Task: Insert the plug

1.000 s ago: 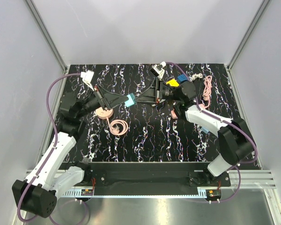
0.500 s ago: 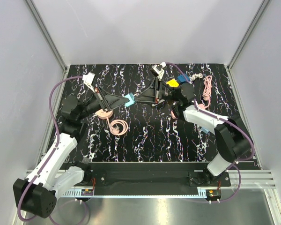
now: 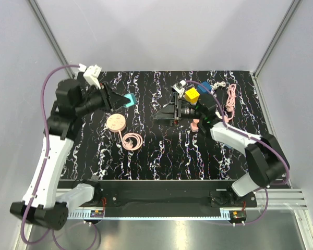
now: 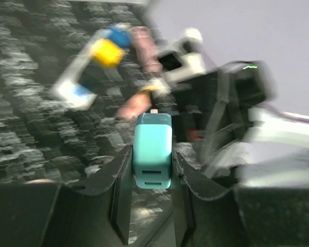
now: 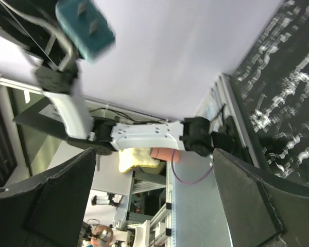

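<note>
The teal plug is clamped between the two fingers of the left end effector, held in the air above the far-left part of the worktop and touching nothing else. In the left wrist view the plug sits upright between the fingers with two dark slots on its near face and a small pale tip at its far end. That view is blurred, so finer detail cannot be read.

The right end effector is spread wide and holds nothing. It points across the worktop toward the left arm, and its own camera sees the plug high in the frame, well apart from its fingers.

Below the plug on the worktop lie a pink disc and, just beside it, a coiled pink cable. A second pink cable lies near the far-right edge.

The main risk, as I judge it, is misalignment. Socket holes can be made out in the pink disc, but both cables lie loose, so a push could shove one away instead of seating the plug. The narrow pinch could also let the plug twist or slip. The two arms face each other closely and could collide.

No box, tray or bin shows in any view.
</note>
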Controlling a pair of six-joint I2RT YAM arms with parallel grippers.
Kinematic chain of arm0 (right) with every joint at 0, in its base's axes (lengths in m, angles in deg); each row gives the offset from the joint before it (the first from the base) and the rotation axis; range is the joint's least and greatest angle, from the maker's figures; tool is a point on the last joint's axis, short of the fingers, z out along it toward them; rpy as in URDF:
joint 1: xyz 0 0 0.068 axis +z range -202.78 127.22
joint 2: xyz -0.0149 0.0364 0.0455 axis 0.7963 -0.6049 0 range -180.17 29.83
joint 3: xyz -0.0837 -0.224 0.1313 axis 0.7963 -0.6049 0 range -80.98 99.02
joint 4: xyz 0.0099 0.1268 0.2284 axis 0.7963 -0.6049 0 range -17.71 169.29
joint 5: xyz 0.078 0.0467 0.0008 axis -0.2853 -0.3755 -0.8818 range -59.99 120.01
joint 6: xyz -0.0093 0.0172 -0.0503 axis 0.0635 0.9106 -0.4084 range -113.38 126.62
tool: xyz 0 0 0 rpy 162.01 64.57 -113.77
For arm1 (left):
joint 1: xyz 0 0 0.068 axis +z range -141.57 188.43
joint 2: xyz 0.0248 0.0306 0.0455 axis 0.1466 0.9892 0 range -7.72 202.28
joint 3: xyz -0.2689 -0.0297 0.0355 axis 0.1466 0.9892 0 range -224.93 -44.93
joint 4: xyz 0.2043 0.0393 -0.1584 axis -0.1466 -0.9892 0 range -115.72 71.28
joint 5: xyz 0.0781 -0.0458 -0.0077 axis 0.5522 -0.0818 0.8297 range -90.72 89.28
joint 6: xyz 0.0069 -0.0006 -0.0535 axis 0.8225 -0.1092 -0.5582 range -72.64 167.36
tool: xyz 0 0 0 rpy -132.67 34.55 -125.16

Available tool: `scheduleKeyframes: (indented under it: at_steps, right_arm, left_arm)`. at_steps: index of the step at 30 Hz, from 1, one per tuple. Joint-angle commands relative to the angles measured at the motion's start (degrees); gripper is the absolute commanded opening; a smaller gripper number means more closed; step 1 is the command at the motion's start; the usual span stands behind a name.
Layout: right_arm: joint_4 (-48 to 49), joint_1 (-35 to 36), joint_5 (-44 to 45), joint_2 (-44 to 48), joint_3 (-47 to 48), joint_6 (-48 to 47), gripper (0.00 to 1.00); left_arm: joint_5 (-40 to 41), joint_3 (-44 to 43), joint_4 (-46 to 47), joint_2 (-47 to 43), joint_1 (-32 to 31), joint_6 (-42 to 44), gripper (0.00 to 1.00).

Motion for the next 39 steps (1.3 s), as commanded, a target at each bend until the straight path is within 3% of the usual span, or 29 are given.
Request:
scheduleKeyframes:
  at_steps: [1,2,5,11,18,24,29,39]
  right_arm:
    - [-17.8,-0.7,1.0,7.0,0.7,-15.6,1.0]
    - [-23.6,-0.7,1.4,8.1,1.4,-17.5,0.99]
    - [-30.4,-0.7,2.0,9.4,2.3,-22.7,1.0]
    - [-35.6,-0.7,0.9,9.7,1.8,-28.0,1.0]
    - [-36.1,-0.7,-0.8,8.1,0.6,-29.4,1.0]
    - [-40.0,-0.7,-2.2,7.1,1.6,-33.3,1.0]
    - [-42.4,-0.7,-1.8,5.8,2.7,-35.2,1.0]
    - [-42.7,-0.7,-0.8,2.0,2.8,-36.0,1.0]
  left_arm:
    - [15.4,-10.6,-28.1,7.5,0.5,23.4,0.0]
    - [22.0,-12.2,-33.4,9.4,0.5,27.2,0.0]
    - [31.3,-15.4,-38.9,16.7,0.7,31.4,0.0]
    - [42.9,-19.4,-42.1,27.2,1.0,34.6,0.0]
    - [44.0,-31.6,-48.3,45.5,2.0,36.0,0.0]
    - [42.0,-36.2,-48.5,54.7,2.4,40.3,0.0]
    - [38.7,-37.3,-47.1,57.8,2.6,45.0,0.0]
    - [40.7,-33.0,-43.0,56.5,3.4,52.3,0.0]
